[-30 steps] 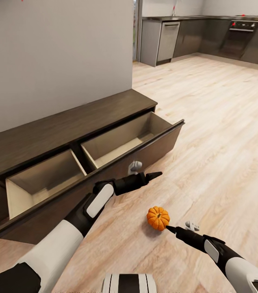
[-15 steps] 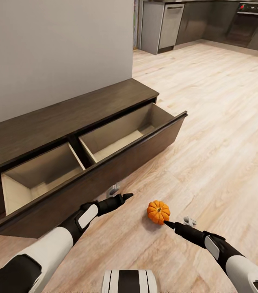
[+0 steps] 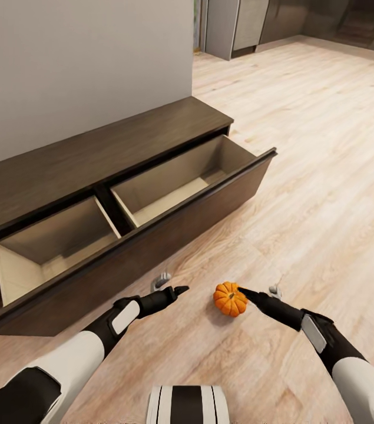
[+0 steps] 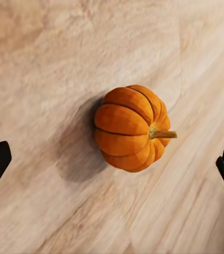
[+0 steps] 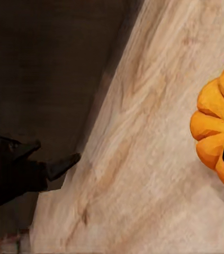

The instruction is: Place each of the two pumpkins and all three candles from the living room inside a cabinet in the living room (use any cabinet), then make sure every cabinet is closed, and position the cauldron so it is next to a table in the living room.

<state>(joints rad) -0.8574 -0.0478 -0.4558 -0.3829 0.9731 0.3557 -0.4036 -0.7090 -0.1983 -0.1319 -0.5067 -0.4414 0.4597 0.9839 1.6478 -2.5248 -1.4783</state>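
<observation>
A small orange pumpkin (image 3: 229, 298) sits upright on the wood floor (image 3: 304, 176), just in front of the cabinet (image 3: 92, 171), whose long drawer (image 3: 151, 235) is pulled out and bare inside — ready to receive it. The left claw (image 3: 171, 286) hangs beside the pumpkin, fingers spread wide on either side of it in the left wrist view. The right claw (image 3: 256, 292) reaches in from the other side, one tip at the pumpkin's skin — whether it is wide or closed I cannot tell.
</observation>
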